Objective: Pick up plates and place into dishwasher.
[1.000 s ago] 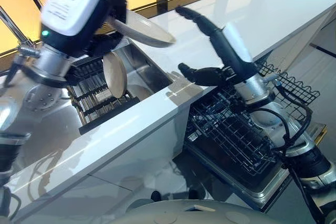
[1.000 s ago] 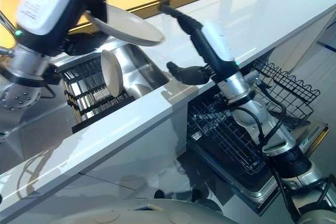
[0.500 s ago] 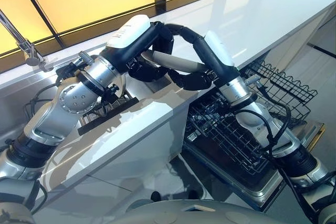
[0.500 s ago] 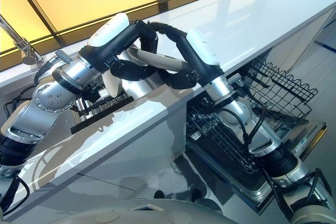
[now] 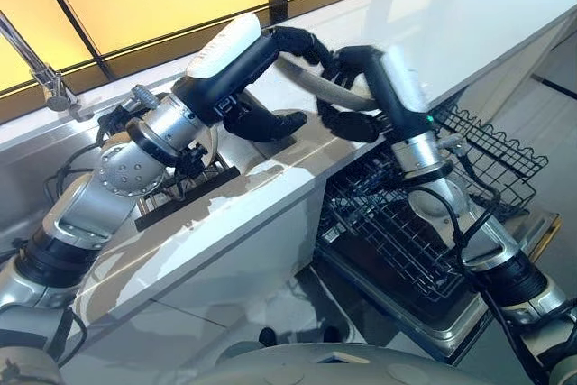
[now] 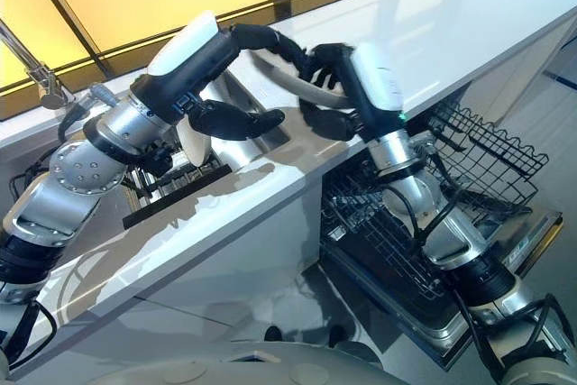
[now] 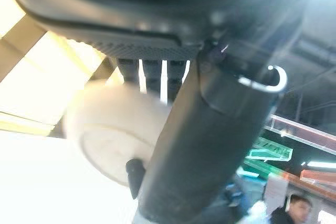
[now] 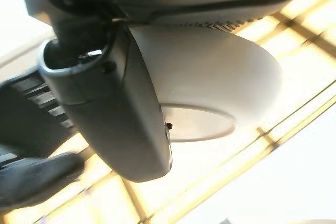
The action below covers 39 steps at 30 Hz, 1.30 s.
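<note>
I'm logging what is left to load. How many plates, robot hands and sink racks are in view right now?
Plates: 2, the held plate and the standing plate in the rack.
Robot hands: 2, the left robot hand and the right robot hand, both at the held plate.
Black sink rack: 1
Total: 5

A glossy white counter (image 5: 469, 24) carries a sunken sink holding a dark rack (image 5: 180, 196).
</note>
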Available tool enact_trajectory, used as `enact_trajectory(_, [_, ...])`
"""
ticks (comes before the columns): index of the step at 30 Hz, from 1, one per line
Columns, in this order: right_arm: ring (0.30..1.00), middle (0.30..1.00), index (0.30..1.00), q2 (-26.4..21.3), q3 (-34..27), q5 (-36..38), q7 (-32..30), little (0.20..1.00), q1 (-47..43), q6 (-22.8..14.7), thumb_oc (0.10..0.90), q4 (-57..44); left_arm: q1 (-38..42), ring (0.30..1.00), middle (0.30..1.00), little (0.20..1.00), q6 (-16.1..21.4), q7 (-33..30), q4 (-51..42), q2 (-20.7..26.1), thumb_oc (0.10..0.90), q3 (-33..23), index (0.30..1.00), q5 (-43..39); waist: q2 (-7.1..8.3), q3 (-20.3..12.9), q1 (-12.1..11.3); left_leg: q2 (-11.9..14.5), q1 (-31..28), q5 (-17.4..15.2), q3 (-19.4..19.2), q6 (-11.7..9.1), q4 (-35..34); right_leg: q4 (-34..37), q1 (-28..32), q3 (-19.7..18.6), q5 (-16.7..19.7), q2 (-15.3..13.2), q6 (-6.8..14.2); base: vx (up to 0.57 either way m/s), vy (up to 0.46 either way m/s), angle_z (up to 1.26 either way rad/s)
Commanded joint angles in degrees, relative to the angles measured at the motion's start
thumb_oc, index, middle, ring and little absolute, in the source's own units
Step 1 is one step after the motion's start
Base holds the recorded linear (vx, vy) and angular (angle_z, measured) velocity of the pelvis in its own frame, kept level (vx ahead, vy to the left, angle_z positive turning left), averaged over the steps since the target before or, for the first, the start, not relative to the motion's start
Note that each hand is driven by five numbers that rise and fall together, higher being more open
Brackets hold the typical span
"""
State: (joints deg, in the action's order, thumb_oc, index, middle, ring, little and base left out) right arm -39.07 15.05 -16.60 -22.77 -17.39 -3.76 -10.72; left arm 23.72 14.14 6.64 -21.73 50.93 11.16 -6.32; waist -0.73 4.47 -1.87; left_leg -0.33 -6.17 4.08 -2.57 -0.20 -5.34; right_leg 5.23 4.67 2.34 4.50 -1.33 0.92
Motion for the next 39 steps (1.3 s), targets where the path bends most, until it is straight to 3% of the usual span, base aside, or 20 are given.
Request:
enact_trajectory(1, [0.300, 0.300, 0.300, -1.58, -10.68, -1.77, -10.06, 0.200, -4.09, -2.65, 0.100, -1.04, 2.12, 0.900, 0.900, 0.900, 4.20, -4.04, 0.11, 1.14, 0.800, -6.18, 0.900, -5.64, 0.49, -4.02, 0.45, -3.06, -0.60, -7.31, 0.62, 0.73, 0.40, -1.35, 1.41, 2.90, -5.03, -0.07, 4.36, 0.00, 0.000, 0.00])
enact_trajectory(7, [0.300, 0.300, 0.300, -4.70, -18.10, 0.50, -22.09, 0.200, -5.35, -4.25, 0.100, 12.59, 0.60, 0.900, 0.900, 0.900, 5.34, -11.27, 7.04, 4.13, 0.800, -11.36, 0.900, -3.85, 0.79, -4.29, -0.15, -3.19, -0.77, -7.37, 1.11, 0.60, 0.41, -1.15, 1.82, 3.67, -5.02, -0.14, 4.25, 0.01, 0.001, 0.04])
enact_trajectory(15, [0.300, 0.300, 0.300, -9.83, -28.20, 9.55, -24.47, 0.200, -0.09, -2.02, 0.100, 25.57, -5.28, 0.900, 0.900, 0.900, 3.65, -18.20, 19.22, 7.52, 0.800, -20.09, 0.900, -0.58, 0.80, -4.56, -0.36, -3.19, -0.53, -7.20, 1.46, 0.24, 0.34, -0.75, 1.93, 4.11, -4.96, -0.24, 4.28, 0.02, 0.002, 0.05])
enact_trajectory(20, [0.300, 0.300, 0.300, -10.44, -29.74, 15.45, -18.53, 0.200, 2.87, -0.23, 0.100, 33.18, -6.21, 0.900, 0.900, 0.900, 2.13, -19.63, 25.02, 8.90, 0.800, -21.66, 0.900, 0.48, 0.66, -4.45, -0.08, -3.14, -0.52, -7.18, 1.26, 0.03, 0.34, -0.92, 1.89, 4.17, -5.09, -0.41, 4.37, 0.02, -0.010, 0.01])
enact_trajectory(23, [0.300, 0.300, 0.300, -10.84, -28.76, 14.52, -13.75, 0.200, 4.50, 1.32, 0.100, 38.46, -6.13, 0.900, 0.900, 0.900, 1.60, -20.26, 28.02, 10.01, 0.800, -21.67, 0.900, 0.64, 0.64, -4.23, -0.11, -3.10, -0.50, -7.09, 1.13, -0.04, 0.34, -1.29, 1.77, 4.43, -5.21, -0.63, 4.50, 0.03, -0.024, 0.01])
enact_trajectory(31, [0.300, 0.300, 0.300, -15.85, -23.22, 14.36, 0.14, 0.200, 6.17, 3.55, 0.100, 45.67, -4.26, 0.900, 0.900, 0.900, -2.79, -20.84, 35.01, 14.19, 0.800, -19.91, 0.900, -0.78, 0.80, -2.73, -0.23, -2.64, -0.48, -6.68, 1.31, -0.52, 0.34, -2.33, 1.56, 5.83, -5.68, -0.96, 4.51, 0.08, -0.092, 0.04])
enact_trajectory(39, [0.300, 0.300, 0.300, -18.57, -15.85, 13.29, 7.22, 0.200, 0.79, 7.44, 0.100, 48.99, -1.67, 0.900, 0.900, 0.900, -3.81, -21.70, 37.11, 14.16, 0.800, -16.61, 0.900, 0.96, 0.48, -0.21, -1.24, -1.84, 0.92, -5.50, 2.40, -1.35, 0.60, -3.75, 0.46, 6.96, -6.47, -0.79, 3.93, 0.07, -0.090, 0.13])
